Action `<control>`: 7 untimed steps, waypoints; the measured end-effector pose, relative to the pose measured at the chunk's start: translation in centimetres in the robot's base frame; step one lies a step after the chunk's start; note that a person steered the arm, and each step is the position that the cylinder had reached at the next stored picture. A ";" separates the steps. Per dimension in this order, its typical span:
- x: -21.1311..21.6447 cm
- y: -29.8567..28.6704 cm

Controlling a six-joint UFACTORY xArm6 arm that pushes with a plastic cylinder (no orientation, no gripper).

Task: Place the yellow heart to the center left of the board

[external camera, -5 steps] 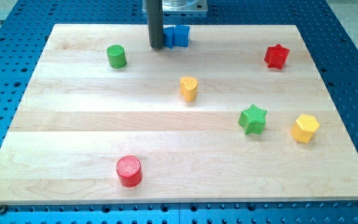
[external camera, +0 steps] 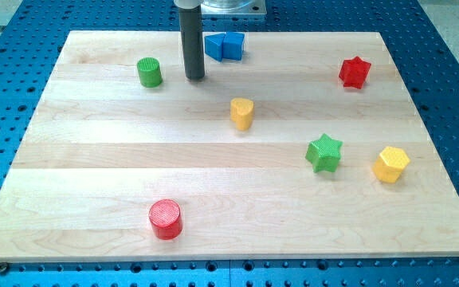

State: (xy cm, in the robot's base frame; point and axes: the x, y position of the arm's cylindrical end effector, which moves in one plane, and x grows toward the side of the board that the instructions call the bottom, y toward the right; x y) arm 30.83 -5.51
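Note:
The yellow heart (external camera: 242, 113) stands near the middle of the wooden board (external camera: 94, 151), slightly above centre. My tip (external camera: 195, 77) rests on the board up and to the left of the heart, about a block's width away from it. The tip lies between the green cylinder (external camera: 150, 72) on its left and the blue block (external camera: 225, 46) on its upper right, touching neither.
A red star (external camera: 355, 72) sits at the upper right. A green star (external camera: 323, 153) and a yellow hexagonal block (external camera: 391, 164) sit at the right. A red cylinder (external camera: 166, 219) stands near the bottom edge, left of centre.
My tip has moved down and slightly left, away from the blue block and closer to the yellow heart. No block has moved.

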 end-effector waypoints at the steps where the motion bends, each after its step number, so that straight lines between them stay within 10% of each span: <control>1: 1.1 0.5; 4: 9.3 17.7; 7: 12.5 0.6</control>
State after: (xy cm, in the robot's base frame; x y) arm 43.29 -4.88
